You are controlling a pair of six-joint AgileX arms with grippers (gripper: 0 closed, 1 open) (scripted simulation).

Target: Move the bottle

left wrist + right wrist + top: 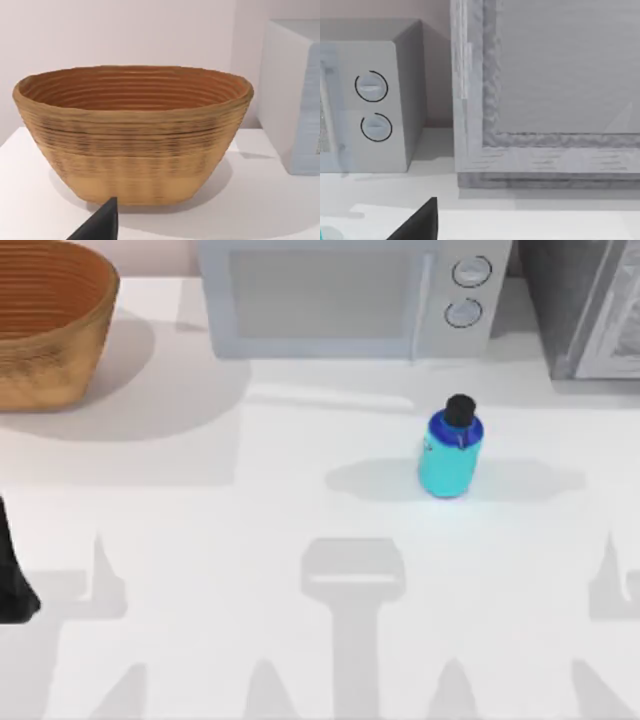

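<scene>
The bottle (450,455), a squat turquoise one with a darker blue shoulder and a black cap, stands upright on the white table (250,520), right of the middle in the top view, just in front of the microwave (340,295) and below its two round knobs (467,290), apart from it. Nothing touches the bottle. A woven basket (45,320) sits at the far left corner of the table, well apart from the bottle, and a grey cabinet with a framed door (590,310) stands at the far right, beside the microwave. My left arm (12,580) is at the left edge of the table, a dark shape; its wrist view looks straight at the basket (132,135), with one dark fingertip (100,222) low in the picture and the side of the microwave (292,95) farther off. My right wrist view faces the microwave's knobs (372,105) and the cabinet door (545,90), again with a single dark fingertip (420,222). Whether either pincer is apart or together I cannot tell
</scene>
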